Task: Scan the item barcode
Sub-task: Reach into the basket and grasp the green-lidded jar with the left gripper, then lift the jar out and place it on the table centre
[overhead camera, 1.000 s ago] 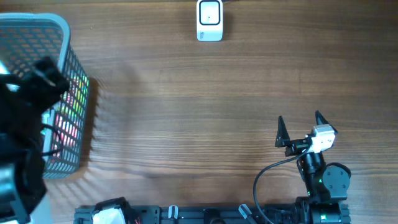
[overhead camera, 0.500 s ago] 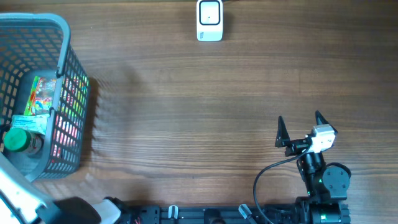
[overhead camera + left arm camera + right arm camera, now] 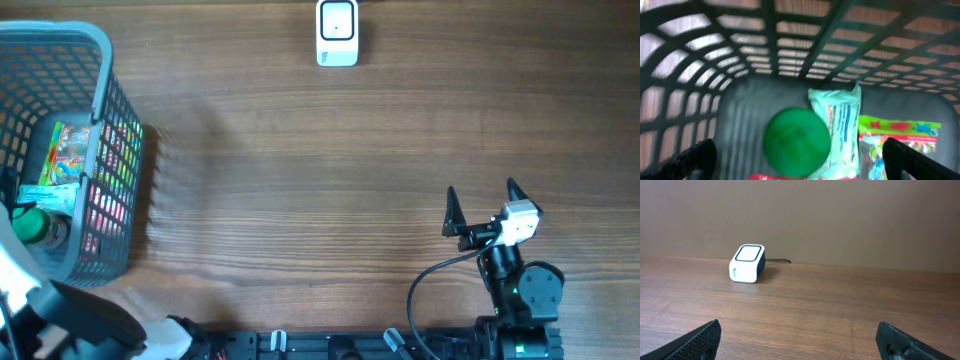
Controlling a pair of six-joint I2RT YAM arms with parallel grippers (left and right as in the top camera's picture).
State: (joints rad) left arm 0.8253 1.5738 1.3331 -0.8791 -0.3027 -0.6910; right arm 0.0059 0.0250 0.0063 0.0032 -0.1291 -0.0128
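Left claw [image 3: 807, 162] hangs open over the basket [image 3: 100, 60], where the items lie: a green-capped bottle [image 3: 796, 141], probably a wipes pack [image 3: 840, 130]. Crowding risks a snagged or double grab. Scanner [image 3: 337, 32] stands well apart; right claw [image 3: 483, 195] open, empty.

Soft even light; left wrist view blurred (overhead, right wrist sharp).

A wooden table [image 3: 300, 180] of warm brown is seen across the whole overhead view, its grain laid from side to side. Behind the table's far edge a plain, dull brown wall [image 3: 850, 215] is shown. The table is lit softly and evenly.
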